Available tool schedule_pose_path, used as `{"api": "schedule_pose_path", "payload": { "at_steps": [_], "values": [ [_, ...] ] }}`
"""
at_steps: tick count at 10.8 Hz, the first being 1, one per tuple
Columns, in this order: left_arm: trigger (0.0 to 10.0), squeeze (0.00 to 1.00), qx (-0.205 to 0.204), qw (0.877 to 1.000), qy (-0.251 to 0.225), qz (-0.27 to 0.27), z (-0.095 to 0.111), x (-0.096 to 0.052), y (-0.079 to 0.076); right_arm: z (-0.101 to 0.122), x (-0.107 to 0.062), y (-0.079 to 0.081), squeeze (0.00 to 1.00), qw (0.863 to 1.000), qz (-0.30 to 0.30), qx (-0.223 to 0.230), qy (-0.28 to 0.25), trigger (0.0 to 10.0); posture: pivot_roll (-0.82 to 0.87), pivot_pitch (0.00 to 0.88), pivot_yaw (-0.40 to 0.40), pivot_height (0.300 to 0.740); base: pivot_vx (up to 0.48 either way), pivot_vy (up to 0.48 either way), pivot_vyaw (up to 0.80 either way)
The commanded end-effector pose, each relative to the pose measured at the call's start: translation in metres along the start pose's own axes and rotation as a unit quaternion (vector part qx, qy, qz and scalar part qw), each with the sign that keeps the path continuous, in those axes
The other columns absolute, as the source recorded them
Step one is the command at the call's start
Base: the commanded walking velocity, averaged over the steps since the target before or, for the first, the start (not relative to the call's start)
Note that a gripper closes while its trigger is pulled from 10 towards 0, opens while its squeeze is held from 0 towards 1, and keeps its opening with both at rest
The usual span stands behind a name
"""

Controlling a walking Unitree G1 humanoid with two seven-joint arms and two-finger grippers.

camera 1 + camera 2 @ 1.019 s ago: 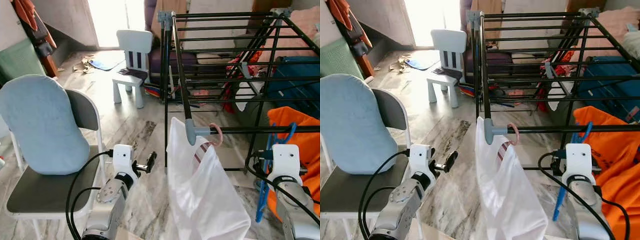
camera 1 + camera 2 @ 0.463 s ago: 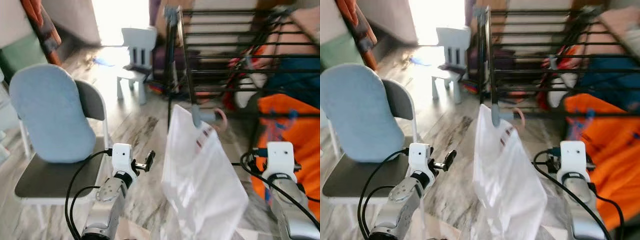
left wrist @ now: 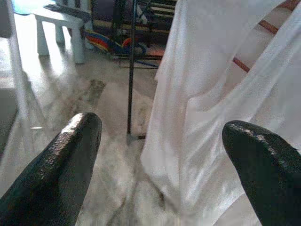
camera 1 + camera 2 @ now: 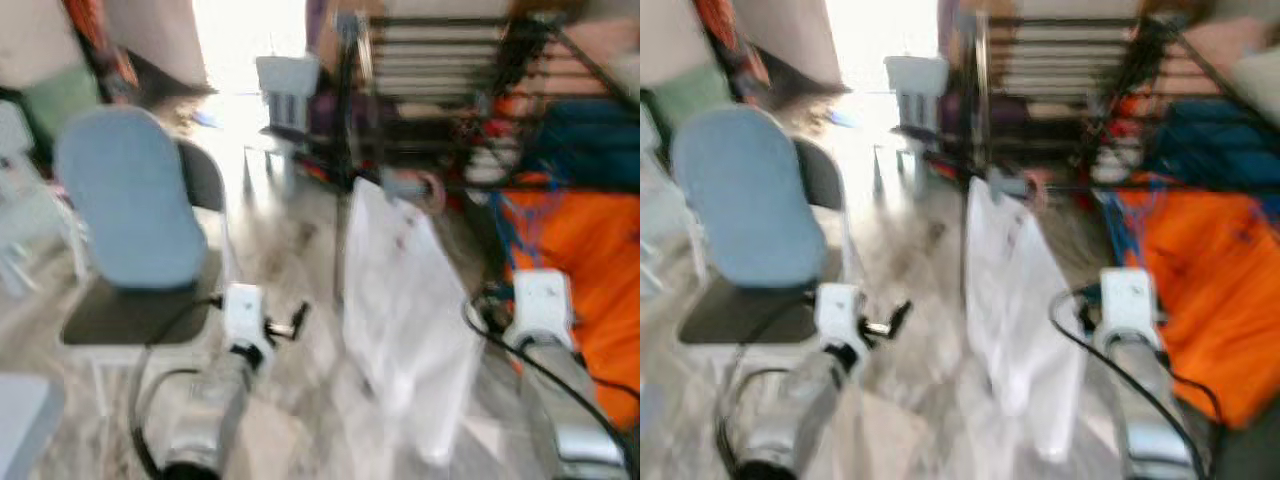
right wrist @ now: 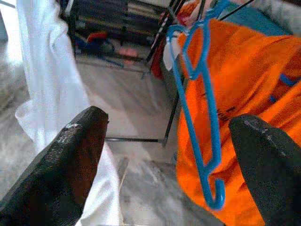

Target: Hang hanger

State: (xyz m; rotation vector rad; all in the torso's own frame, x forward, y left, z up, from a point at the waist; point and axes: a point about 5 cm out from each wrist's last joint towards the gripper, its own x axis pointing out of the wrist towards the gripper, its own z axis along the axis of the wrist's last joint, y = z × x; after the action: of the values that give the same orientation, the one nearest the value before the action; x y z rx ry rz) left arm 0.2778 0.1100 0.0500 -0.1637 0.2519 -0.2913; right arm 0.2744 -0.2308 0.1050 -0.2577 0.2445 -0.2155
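Blue plastic hanger (image 5: 202, 94) is dangling off the black drying rack (image 4: 440, 60), right up against an orange garment (image 5: 244, 94), and the right gripper (image 5: 162, 165) is pointed at it with its fingers spread wide and nothing between them. Left gripper (image 3: 160, 165) is also wide open and empty, facing the white garment (image 3: 221, 94) that hangs from the rack's front bar. Biggest risk I'd guess: the head views are smeared with motion, so the robot looks mid-step, and reaching while the body is swaying could knock the hanger off its perch or push it into the orange cloth where it snags. That thin hook at the bottom also looks easy to catch on fabric, and the white garment hangs just beside the right arm, so a sloppy swing could drag it off the bar. Floor (image 3: 84, 117) is pale marbled tile, glossy, probably slick under a walking robot. Room's cluttered too: a chair with a blue padded back (image 4: 130, 200) close on the left, a small white stool (image 4: 285, 80) further back near a bright doorway, and piles of clothes under and behind the rack.
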Motion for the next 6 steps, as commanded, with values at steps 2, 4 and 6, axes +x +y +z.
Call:
{"api": "schedule_pose_path", "payload": {
  "at_steps": [2, 4, 6],
  "values": [
    [10.0, 0.0, 0.02, 1.0, -0.012, 0.002, 0.007, 0.002, 0.0, 0.008, 0.006, 0.015, 0.0, 0.999, 0.032, 0.009, -0.02, 10.0, -0.19, 0.0, 0.027, 0.74, -0.319, 0.0, 0.0],
    [10.0, 0.0, 0.054, 0.996, -0.055, 0.041, 0.023, -0.004, 0.014, 0.011, 0.01, 0.044, 0.0, 0.995, 0.09, 0.02, -0.032, 10.0, -0.13, 0.0, 0.005, 0.74, 0.0, 0.0, 0.0],
    [10.0, 0.0, 0.073, 0.989, -0.081, 0.099, 0.029, -0.023, 0.033, 0.014, 0.016, 0.073, 0.0, 0.989, 0.143, 0.023, -0.04, 10.0, -0.04, 0.0, -0.043, 0.74, 0.0, 0.0, 0.0]
  ]
}}
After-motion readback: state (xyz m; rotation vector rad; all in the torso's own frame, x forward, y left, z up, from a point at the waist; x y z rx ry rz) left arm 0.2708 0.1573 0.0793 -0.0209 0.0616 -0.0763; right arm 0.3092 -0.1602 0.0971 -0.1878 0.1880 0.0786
